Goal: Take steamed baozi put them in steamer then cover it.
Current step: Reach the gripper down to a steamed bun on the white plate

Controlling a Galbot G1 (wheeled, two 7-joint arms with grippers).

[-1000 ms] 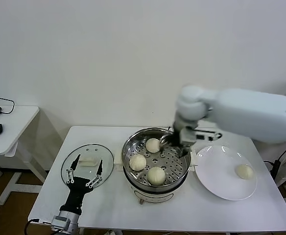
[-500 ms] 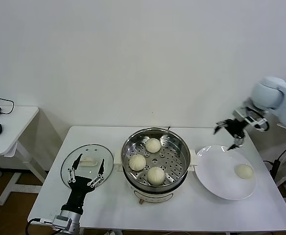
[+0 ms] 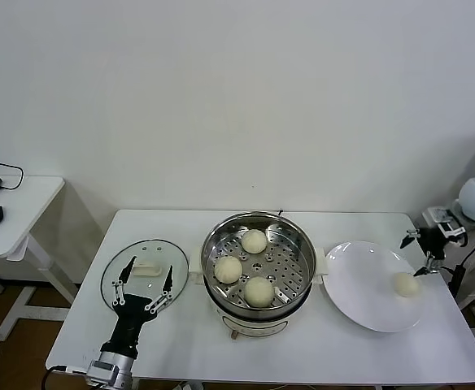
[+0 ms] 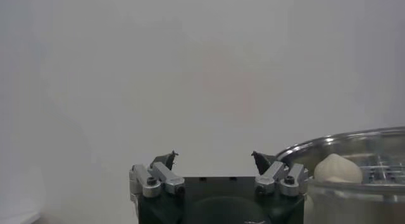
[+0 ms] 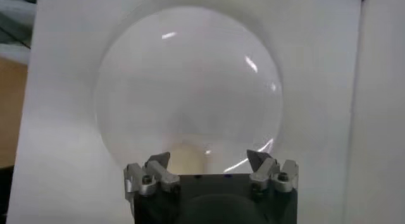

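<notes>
Three pleated off-white dough buns (image 3: 246,266) sit in the shiny round steel steamer (image 3: 259,236), the fourth bun (image 3: 405,284) lies on the flat white plate (image 3: 359,280) beneath the spread right end effector (image 3: 424,252), while the left end effector (image 3: 143,285), also spread, hovers over the clear glass lid (image 3: 144,256) on the white bench (image 3: 302,353).

off-white buns (image 3: 259,290) in a shiny silver steamer (image 3: 259,272) with a dotted tray; white plate (image 3: 366,288), white table (image 3: 302,349).

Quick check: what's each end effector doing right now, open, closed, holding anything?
Left end effector: open, empty, over the cover.
Right end effector: open, empty, above the last baozi on the plate.
</notes>
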